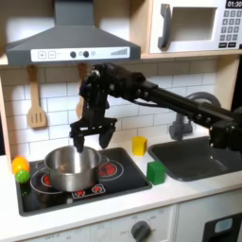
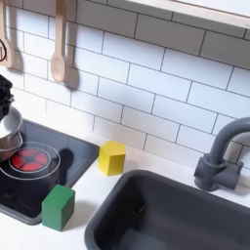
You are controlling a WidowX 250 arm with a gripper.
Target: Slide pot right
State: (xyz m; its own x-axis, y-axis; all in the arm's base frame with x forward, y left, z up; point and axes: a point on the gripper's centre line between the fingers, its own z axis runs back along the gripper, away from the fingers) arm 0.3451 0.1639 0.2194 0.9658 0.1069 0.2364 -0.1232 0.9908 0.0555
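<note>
Here, the toy kitchen's counter (image 1: 180, 184) carries a black stove (image 1: 118, 181) with red burner rings, and a dark sink (image 2: 166, 210) lies at the first exterior view's right, its grey faucet (image 2: 217, 161) behind it. My arm (image 1: 161, 95) stretches from the first exterior view's right across to the stove.

The pot (image 1: 70, 166) is shiny silver, round and lidless, and it sits on the stove's left burner in the first exterior view; its side handles are too small to make out. In the second exterior view only a sliver of its bright wall shows at the left edge. I cannot tell whether anything lies inside it.

My gripper (image 1: 88, 139) hangs just above the pot's back rim, its two fingers (image 1: 77, 138) spread fairly wide, holding nothing; whether a tip touches the rim I cannot tell.

A green block (image 2: 58, 207) sits at the stove's front corner, a yellow block (image 2: 111, 156) behind it near the tiled wall. Yellow and green items (image 1: 20, 168) rest at the stove's far left.
</note>
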